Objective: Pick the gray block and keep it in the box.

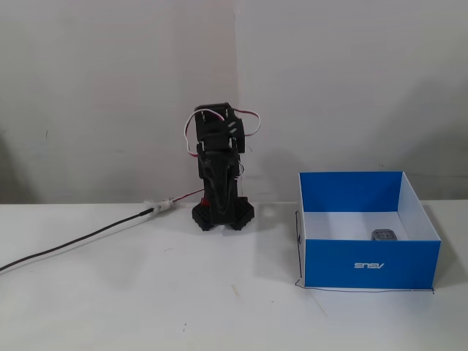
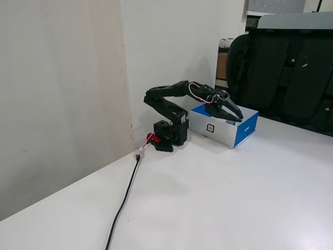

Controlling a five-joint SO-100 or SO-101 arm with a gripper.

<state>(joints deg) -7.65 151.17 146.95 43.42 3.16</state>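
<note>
The gray block (image 1: 384, 235) lies on the white floor of the blue box (image 1: 329, 263), close behind its front wall, with nothing touching it. The black arm (image 1: 218, 168) has turned away from the box and faces the camera in this fixed view. In the other fixed view my gripper (image 2: 235, 117) reaches out in front of the box (image 2: 245, 130). Its fingers are closed with nothing between them, and it hides the block there.
A black cable (image 1: 73, 241) runs from the arm's base to the left over the white table, and shows in the other fixed view as the cable (image 2: 122, 203). A white wall stands right behind the arm. Dark chairs (image 2: 291, 73) stand beyond the box.
</note>
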